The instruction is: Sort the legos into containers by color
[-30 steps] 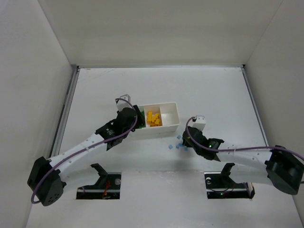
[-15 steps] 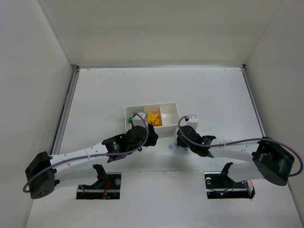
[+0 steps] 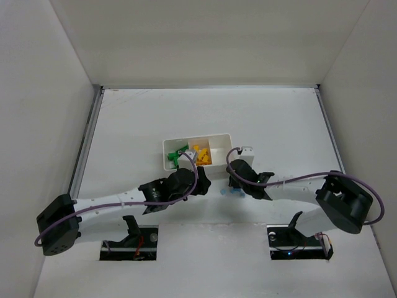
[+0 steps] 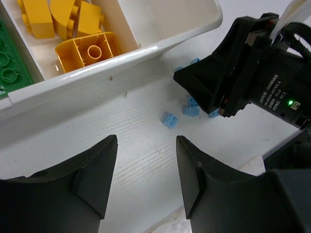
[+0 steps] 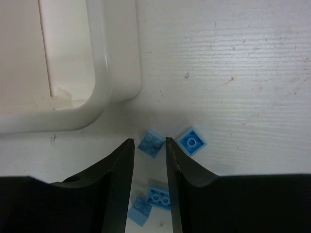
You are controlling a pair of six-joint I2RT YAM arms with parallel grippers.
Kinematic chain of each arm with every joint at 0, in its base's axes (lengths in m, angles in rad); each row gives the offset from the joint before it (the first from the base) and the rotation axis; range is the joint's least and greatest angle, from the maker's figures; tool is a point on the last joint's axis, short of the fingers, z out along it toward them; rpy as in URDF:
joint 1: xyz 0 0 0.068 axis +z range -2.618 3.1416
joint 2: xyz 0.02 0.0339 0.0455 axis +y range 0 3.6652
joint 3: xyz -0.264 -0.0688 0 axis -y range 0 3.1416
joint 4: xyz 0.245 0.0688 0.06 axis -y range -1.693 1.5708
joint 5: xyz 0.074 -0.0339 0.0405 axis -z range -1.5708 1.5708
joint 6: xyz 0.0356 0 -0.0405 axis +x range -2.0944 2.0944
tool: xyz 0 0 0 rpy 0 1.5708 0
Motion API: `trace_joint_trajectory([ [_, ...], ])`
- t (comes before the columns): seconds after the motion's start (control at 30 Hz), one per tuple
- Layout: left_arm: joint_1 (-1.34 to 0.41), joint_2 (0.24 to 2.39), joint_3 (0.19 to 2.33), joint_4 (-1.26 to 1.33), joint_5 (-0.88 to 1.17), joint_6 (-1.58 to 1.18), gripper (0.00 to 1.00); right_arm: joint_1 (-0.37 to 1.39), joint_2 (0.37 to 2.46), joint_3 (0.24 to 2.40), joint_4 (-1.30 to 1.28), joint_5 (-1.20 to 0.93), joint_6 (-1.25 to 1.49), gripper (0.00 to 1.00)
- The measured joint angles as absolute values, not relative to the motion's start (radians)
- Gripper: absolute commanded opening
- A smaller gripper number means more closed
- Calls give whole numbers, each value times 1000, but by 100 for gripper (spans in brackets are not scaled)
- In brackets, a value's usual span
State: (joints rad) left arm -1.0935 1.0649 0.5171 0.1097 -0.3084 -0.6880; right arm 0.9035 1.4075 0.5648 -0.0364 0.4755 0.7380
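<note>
Left gripper point(image 4: 146, 145): jaws spread, beside white tray point(image 4: 146, 52). Right gripper point(image 5: 148, 141): jaws narrowly flanking light-blue brick point(image 5: 151, 145) on worktop point(image 5: 243, 73); grip cannot be told.

— Where can you pass around the tray point(image 3: 198, 136)?
— Behind it and off its left end you have open table point(image 3: 124, 118). Its right-hand compartment point(image 4: 165, 19) is bare as well.
— And in front of it?
— Tight. The right gripper point(image 5: 148, 141) sits low just off the tray's front right corner, over the blue bricks point(image 4: 169, 119). The left gripper point(image 4: 146, 145) faces it closely before the front wall, leaving you only a narrow gap.
</note>
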Motion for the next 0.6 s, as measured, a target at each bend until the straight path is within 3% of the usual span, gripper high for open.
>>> trace_joint_trajectory([
  [0.17,-1094,1072,507,118,-306,-685,49,906,1423,575,-37,500,732,23],
  [0.6,-1131,1171,497,146,-306,-643,54,987,1122,662,-112,527,637,24],
])
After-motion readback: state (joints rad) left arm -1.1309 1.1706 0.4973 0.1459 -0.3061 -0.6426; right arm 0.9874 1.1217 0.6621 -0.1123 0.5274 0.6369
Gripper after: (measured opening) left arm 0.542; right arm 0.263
